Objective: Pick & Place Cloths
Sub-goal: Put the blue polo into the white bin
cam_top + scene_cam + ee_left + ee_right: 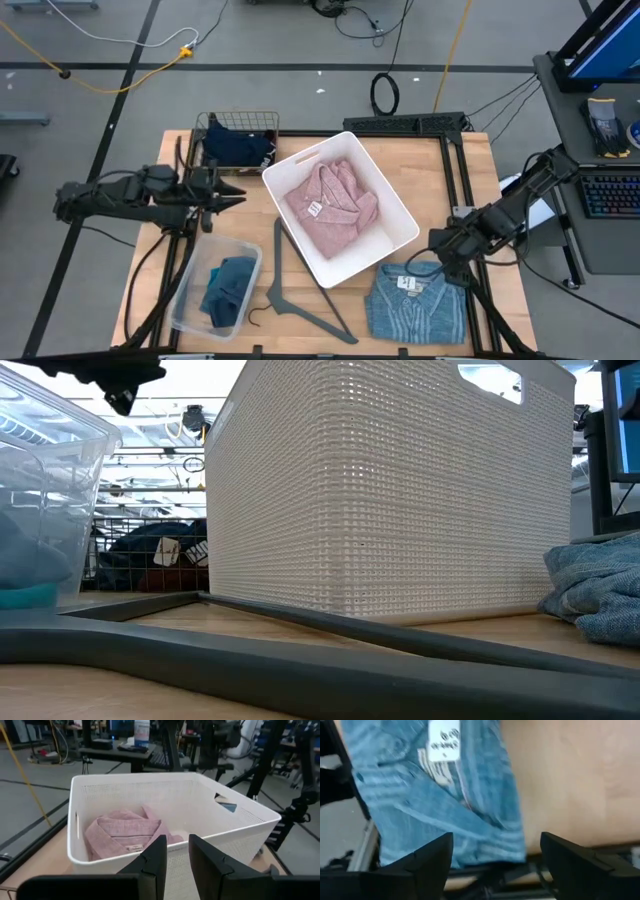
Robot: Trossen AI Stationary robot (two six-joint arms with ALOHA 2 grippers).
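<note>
A pink cloth [330, 205] [125, 832] lies folded inside the white basket [300, 160] [170, 785]. A blue striped shirt [415, 305] [420, 795] with a white label [443, 742] lies flat on the table's near right corner. In a clear bin [215, 243] sits a teal cloth [228, 290], and a navy cloth [238, 148] fills a wire basket [215, 122]. My left gripper [240, 196] [177, 852] hovers just left of the white basket, its fingers a narrow gap apart. My right gripper [440, 268] [495, 850] hangs wide open over the shirt's far right edge.
A grey hanger [300, 295] [300, 630] lies on the table between the clear bin and the white basket. The white basket [390, 490] stands tall mid-table. A black frame rail [455, 170] runs along the table's right and far sides. Bare wood shows right of the white basket.
</note>
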